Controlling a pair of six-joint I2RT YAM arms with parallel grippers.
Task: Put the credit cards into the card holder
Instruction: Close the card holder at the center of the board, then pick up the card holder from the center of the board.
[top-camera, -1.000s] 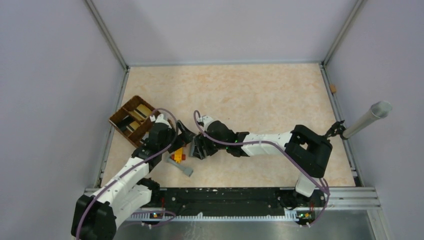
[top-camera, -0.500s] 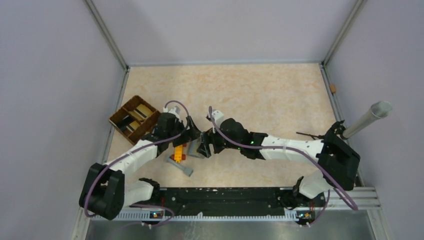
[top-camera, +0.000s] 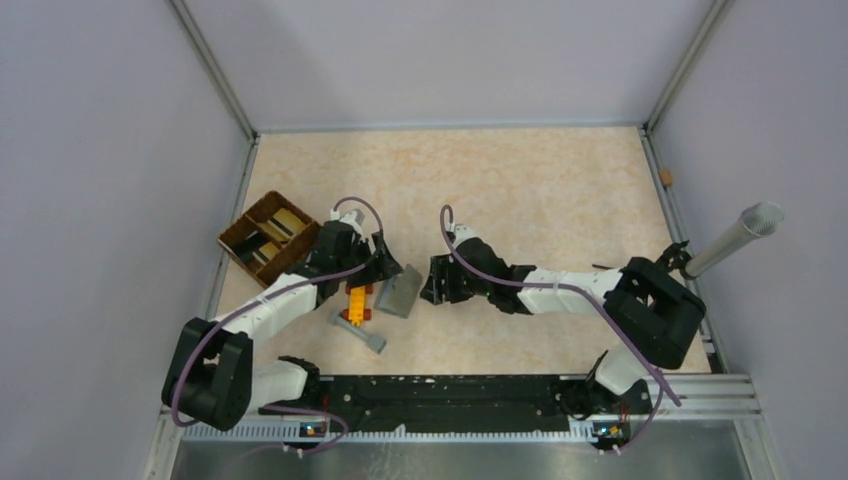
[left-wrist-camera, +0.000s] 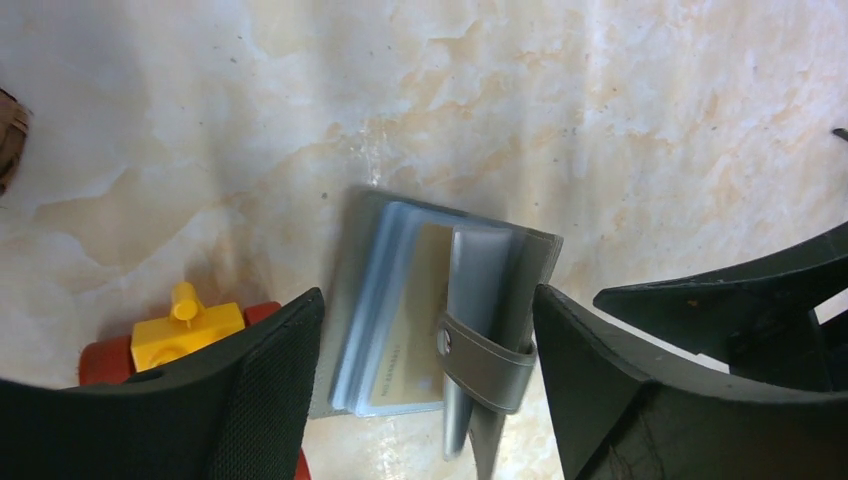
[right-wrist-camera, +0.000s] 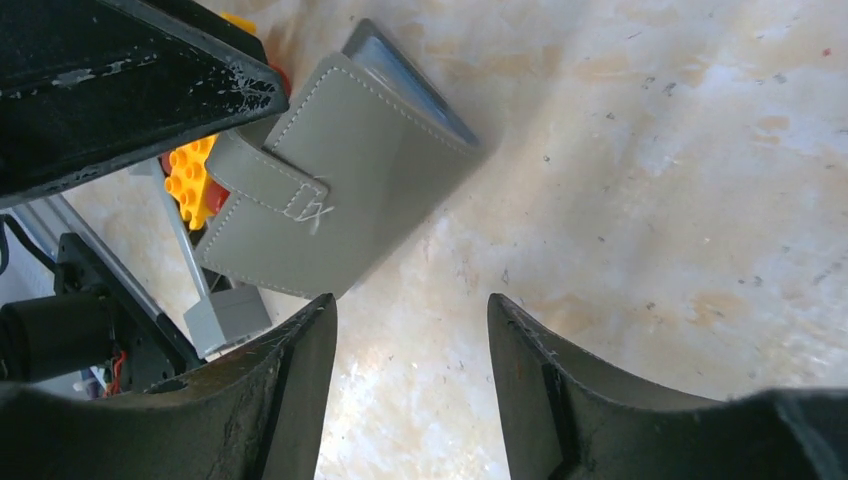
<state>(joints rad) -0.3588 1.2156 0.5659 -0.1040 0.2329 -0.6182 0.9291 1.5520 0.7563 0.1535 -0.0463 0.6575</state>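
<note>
Card holder: the card holder (top-camera: 400, 292) lies on the bench (top-camera: 540, 180) between the two tools, just beside an orange toy block (top-camera: 354, 303)
Cards: one gold card (left-wrist-camera: 412, 335) sits in the inner sleeves; more cards appear to lie in the brown tray (top-camera: 245, 222), well apart from the holder
Left tool: the left tool (left-wrist-camera: 425, 300) stands wide above the holder and grips nothing; whether it touches the holder's edges cannot be told
Right tool: the right tool (right-wrist-camera: 410, 305) is spread and empty, near the holder's right edge
Step in hand: judged to be steadying or opening the holder for the next card
Method: pin one cover flat, lift the strap (left-wrist-camera: 487, 358) clear and keep the sleeves facing up; do not nudge the block
Materials: grey stitched cover, leather-like and flexible; clear bluish sleeves, likely slippery; thin stiff card; smooth marbled bench; woven tray
</note>
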